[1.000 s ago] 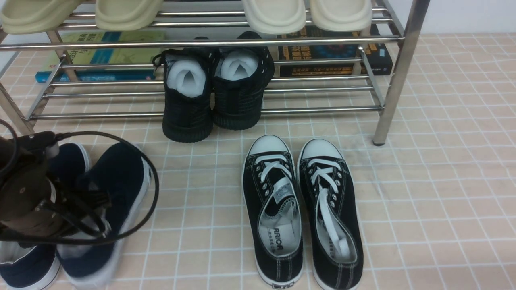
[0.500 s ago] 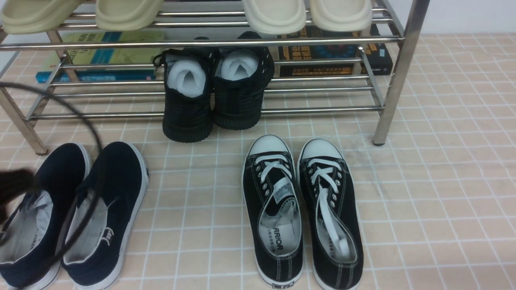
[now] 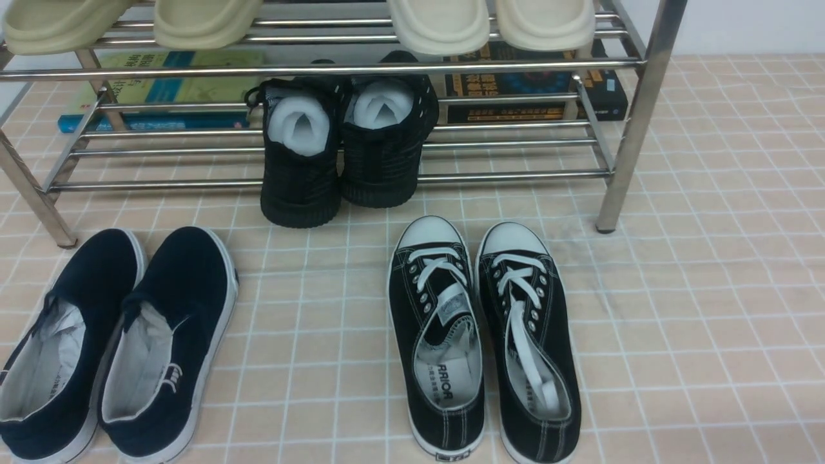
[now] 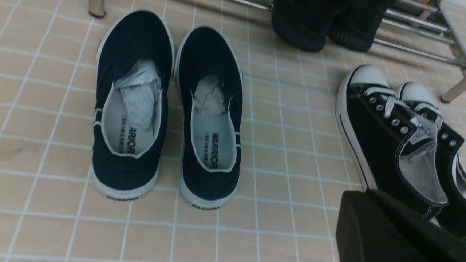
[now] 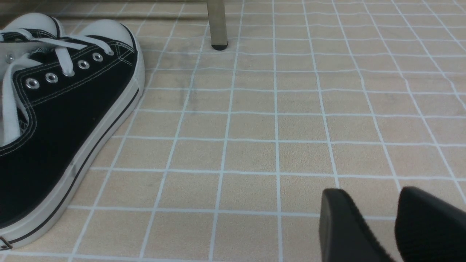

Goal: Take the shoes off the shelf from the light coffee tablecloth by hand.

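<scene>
Light coffee tablecloth (image 3: 677,309) carries the shoes (image 3: 187,270) side by side, off the shelf (image 3: 503,175), near its left leg. Left gripper (image 4: 367,207) closed, empty; right gripper (image 5: 371,203) slightly parted, empty. Risk: a low left-arm sweep could knock the pair askew.

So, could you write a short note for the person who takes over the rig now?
Left gripper: shut, empty, not touching the shoes.
Right gripper: open, empty, over bare tablecloth.
Shoes: both navy ones side by side on the tablecloth, in front of the shelf, near its left leg.
Done: shoes are off the shelf.
Left: apparently nothing for this pair; a black knit pair sits on the lower tier.
</scene>
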### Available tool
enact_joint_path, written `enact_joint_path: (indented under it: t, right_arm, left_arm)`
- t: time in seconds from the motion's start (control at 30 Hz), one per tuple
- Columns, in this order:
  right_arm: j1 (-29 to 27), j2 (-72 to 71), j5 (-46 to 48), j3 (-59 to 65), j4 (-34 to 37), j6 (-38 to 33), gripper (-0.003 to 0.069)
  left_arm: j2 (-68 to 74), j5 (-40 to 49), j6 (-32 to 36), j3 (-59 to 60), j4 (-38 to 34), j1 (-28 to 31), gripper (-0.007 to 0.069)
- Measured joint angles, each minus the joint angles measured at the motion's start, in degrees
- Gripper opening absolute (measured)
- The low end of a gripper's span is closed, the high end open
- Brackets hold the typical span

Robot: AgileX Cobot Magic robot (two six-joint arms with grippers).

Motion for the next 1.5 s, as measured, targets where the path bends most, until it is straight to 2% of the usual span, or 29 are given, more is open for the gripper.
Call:
enact_joint_path:
  t: [0.13,0.27,0.67,0.83,0.93,1.2,1.23,1.27,1.43,1.5]
  right_arm:
    - [0.0,0.0,0.0,0.0,0.0,0.0,0.024]
    - [0.0,0.0,0.0,0.0,0.0,0.0,0.024]
    - [0.0,0.0,0.0,0.0,0.0,0.0,0.024]
    - [0.0,0.0,0.0,0.0,0.0,0.0,0.024]
    - [0.0,0.0,0.0,0.0,0.0,0.0,0.024]
    - [0.0,0.0,0.0,0.0,0.0,0.0,0.024]
    - [0.0,0.0,0.0,0.0,0.0,0.0,0.024]
    - [0.0,0.0,0.0,0.0,0.0,0.0,0.024]
    - [0.0,0.0,0.0,0.0,0.0,0.0,0.024]
    - [0.0,0.0,0.0,0.0,0.0,0.0,0.024]
  left_arm:
    - [-2.2,-4.4,0.0,5.4,-0.7,0.0,0.0003]
    - [-2.4,-4.8,0.0,7.3,1.0,0.0,0.0007]
    - [-2.4,-4.0,0.0,7.4,23.9,0.0,0.002]
    - [-2.4,-3.3,0.0,7.4,29.5,0.0,0.0022]
    - [-2.4,-2.2,0.0,7.4,29.2,0.0,0.0022]
    - [-2.4,-2.9,0.0,11.0,19.8,0.0,0.003]
    - [-2.4,-4.7,0.0,12.2,18.3,0.0,0.0031]
    - [-2.4,-10.3,0.0,14.9,16.3,0.0,0.0034]
    - [-2.4,-24.9,3.4,22.0,14.2,0.0,0.0038]
    - [-2.4,-27.7,5.1,24.0,13.4,0.0,0.0039]
